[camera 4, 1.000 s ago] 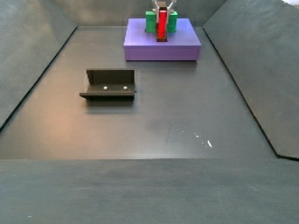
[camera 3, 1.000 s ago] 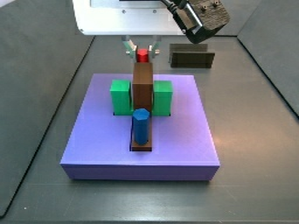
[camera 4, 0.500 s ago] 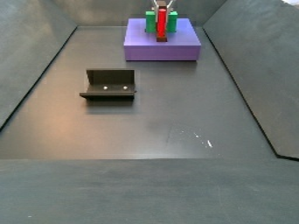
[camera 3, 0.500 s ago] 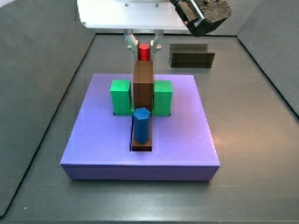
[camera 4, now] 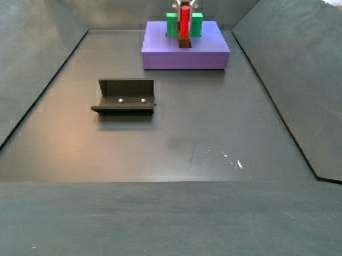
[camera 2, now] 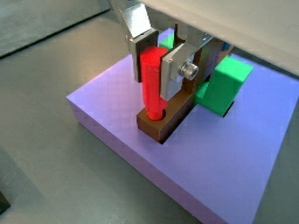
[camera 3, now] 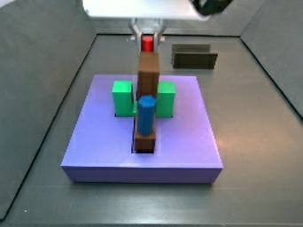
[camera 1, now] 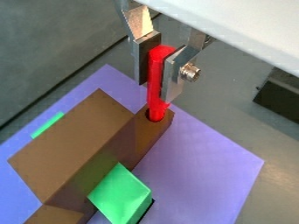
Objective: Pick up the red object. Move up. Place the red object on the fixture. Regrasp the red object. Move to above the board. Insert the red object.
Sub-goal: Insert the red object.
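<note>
The red peg (camera 1: 156, 80) stands upright between my gripper's (camera 1: 156, 59) silver fingers, which are shut on it. Its lower tip sits in a hole at the end of the brown bar (camera 1: 87, 150) over the purple board (camera 1: 211, 166). Both wrist views show this; the peg (camera 2: 152, 83), gripper (camera 2: 156, 59) and bar end (camera 2: 163, 122) also show there. In a side view the peg (camera 3: 148, 42) is above the bar's far end (camera 3: 148, 71), behind the blue peg (camera 3: 145, 115). The fixture (camera 4: 126, 96) stands alone on the floor.
Two green blocks (camera 3: 122, 97) (camera 3: 166, 97) flank the brown bar on the board (camera 3: 178, 146). The fixture also shows behind the board on the right (camera 3: 194, 58). Grey walls (camera 4: 34, 90) slope up round the dark floor (camera 4: 187, 150).
The gripper with the red peg has moved up slightly, raising the bar with it, and now holds the peg with its tip in the bar's hole.
</note>
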Robot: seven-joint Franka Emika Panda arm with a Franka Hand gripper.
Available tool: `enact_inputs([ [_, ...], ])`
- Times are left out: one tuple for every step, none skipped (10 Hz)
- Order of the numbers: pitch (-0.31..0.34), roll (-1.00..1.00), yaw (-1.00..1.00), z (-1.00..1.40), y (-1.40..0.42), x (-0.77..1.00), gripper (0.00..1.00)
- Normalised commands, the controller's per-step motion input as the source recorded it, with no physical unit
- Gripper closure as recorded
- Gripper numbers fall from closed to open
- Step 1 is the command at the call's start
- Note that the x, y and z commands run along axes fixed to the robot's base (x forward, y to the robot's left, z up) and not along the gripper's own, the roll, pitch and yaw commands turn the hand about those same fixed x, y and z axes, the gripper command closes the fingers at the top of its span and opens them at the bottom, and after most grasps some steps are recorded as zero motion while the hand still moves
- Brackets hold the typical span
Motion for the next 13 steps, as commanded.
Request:
enact_inputs([
  [0.0, -0.03, 0.04, 0.02, 0.0, 0.0, 1.0],
  [0.0, 0.0, 0.08, 0.0, 0.0, 0.0, 1.0],
  [0.0, 0.0, 0.07, 0.0, 0.0, 0.0, 1.0],
  [0.0, 0.01, 0.06, 0.0, 0.0, 0.0, 1.0],
  [0.0, 0.03, 0.07, 0.0, -0.02, 0.0, 1.0],
  [0.003, 0.1, 0.12, -0.03, -0.06, -0.05, 1.0],
  [0.036, 0.15, 0.14, 0.0, -0.07, -0.15, 1.0],
  [0.043, 0.17, 0.19, 0.01, -0.03, -0.29, 1.0],
  [0.053, 0.18, 0.27, 0.05, -0.03, -0.29, 1.0],
  [0.073, 0.18, 0.2, 0.03, -0.08, -0.14, 1.0],
  [0.069, 0.1, 0.04, 0.01, -0.12, 0.0, 1.0],
  [0.05, 0.08, 0.02, 0.01, -0.13, 0.01, 1.0],
  [0.046, 0.06, 0.0, 0.0, -0.14, 0.13, 1.0],
])
